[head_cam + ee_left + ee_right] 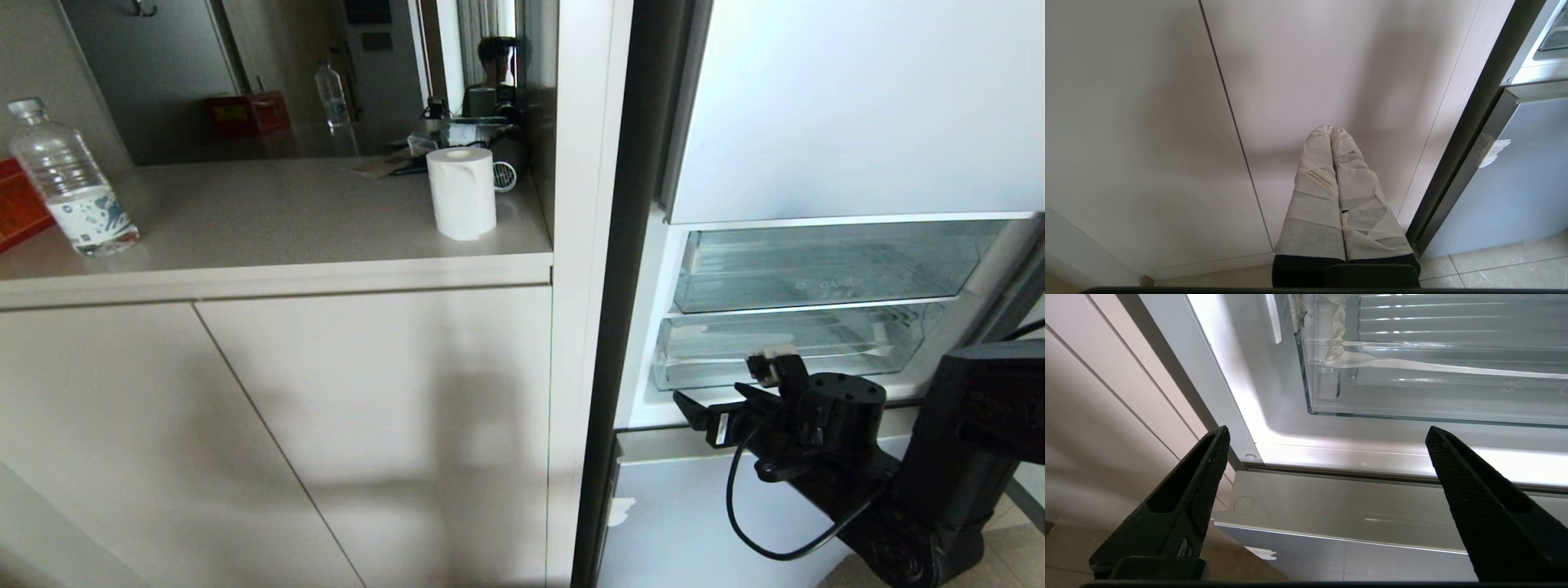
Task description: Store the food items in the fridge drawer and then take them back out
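Note:
The fridge [857, 106] stands on the right with its middle compartment open. Low in that compartment sits the clear fridge drawer [792, 347] [1412, 396], pushed in; a whitish crinkled strip [1340, 335] runs along its left end. No food items are in view. My right gripper [718, 408] [1327, 430] hovers just in front of the white sill below the drawer, jaws wide open with nothing between them. My left gripper [1331, 131], its fingers wrapped in pale tape, is shut and empty, facing the cabinet doors low beside the fridge.
A shallower clear drawer [816, 265] sits above the fridge drawer. Left of the fridge, a beige counter [269, 220] carries a water bottle [69, 184], a paper roll [461, 192] and a red box [16, 204]. The shut lower fridge door [678, 523] lies under the right gripper.

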